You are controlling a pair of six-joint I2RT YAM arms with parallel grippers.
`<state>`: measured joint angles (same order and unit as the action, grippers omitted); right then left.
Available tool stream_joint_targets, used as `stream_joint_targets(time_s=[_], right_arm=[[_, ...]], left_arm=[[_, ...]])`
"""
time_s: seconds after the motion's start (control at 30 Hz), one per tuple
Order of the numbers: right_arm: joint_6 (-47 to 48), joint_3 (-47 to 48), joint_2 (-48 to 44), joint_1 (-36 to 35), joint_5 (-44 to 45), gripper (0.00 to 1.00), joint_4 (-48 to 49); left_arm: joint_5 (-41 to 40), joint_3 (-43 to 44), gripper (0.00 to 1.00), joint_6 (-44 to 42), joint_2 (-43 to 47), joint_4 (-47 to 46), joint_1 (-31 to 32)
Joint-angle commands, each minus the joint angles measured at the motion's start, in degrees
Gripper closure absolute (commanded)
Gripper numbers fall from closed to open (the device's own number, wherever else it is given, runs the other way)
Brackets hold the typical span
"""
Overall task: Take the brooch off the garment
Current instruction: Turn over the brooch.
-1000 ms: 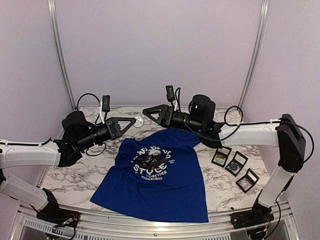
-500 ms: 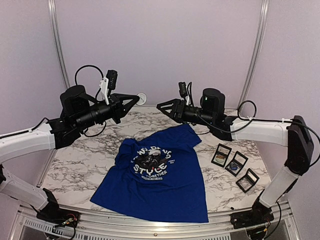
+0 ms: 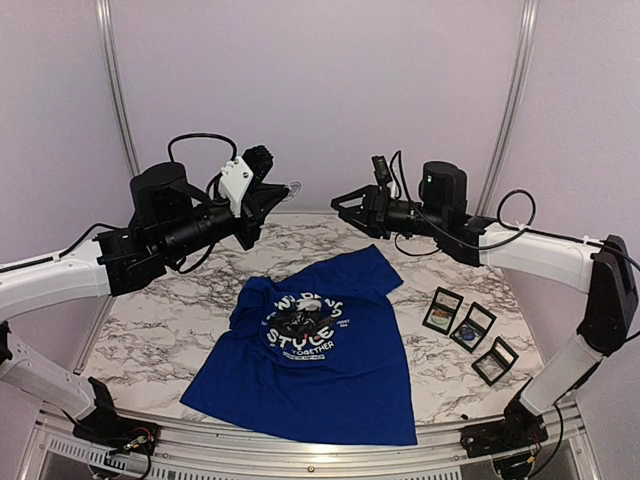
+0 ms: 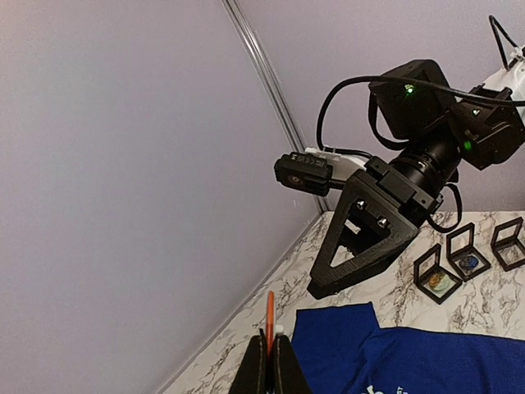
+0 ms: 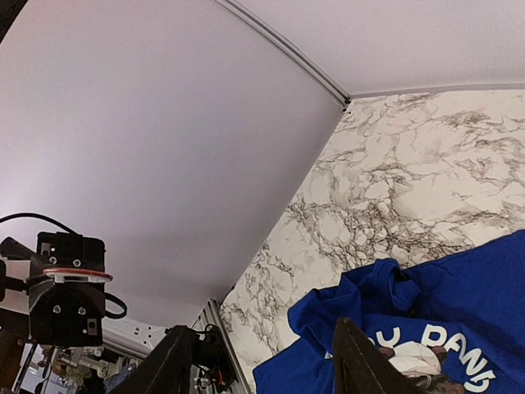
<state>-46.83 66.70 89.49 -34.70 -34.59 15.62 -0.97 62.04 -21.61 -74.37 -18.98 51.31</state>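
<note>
The left end effector (image 3: 277, 195) is held up in the air over the far side of the tabletop (image 3: 170, 335), and it is clenched on the brooch (image 4: 270, 310). In the left wrist view its two fingers are pressed tight together, and a thin orange-red edge with a small white bit is seen sticking up from between them. The right end effector (image 5: 262, 327) is held up too, facing the left one and well apart from it. Its fingers are spread apart, and nothing is gripped or touched by them. The garment (image 3: 330, 355) is laid flat on the middle of the tabletop, below both arms and apart from the brooch, with its white letters turned up. From above, the brooch is seen only as a small pale round thing at the left tip; its orange edge is shown in the left wrist view. Three black-framed boxes (image 3: 470, 328) are set just to the right of the garment.
</note>
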Motion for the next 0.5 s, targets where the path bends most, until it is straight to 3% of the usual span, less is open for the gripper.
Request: stream_joint_targets(time_s=[0.0, 0.27, 0.47], right_arm=[[-0.34, 3.41, -2.64, 1.47, -2.2, 0.44, -5.23], [0.33, 6.01, -3.44, 1.48, -2.2, 0.43, -10.09], [-0.31, 6.55, -3.26, 1.48, -2.24, 0.43, -11.02]], left_arm=[[-9.08, 0.39, 1.0, -15.07, -0.6, -1.7, 3.43], [-21.91, -2.96, 1.0, -37.71, -2.47, -10.57, 10.56], [-30.82, -6.35, 1.0, -53.4, -6.47, -23.72, 14.29]])
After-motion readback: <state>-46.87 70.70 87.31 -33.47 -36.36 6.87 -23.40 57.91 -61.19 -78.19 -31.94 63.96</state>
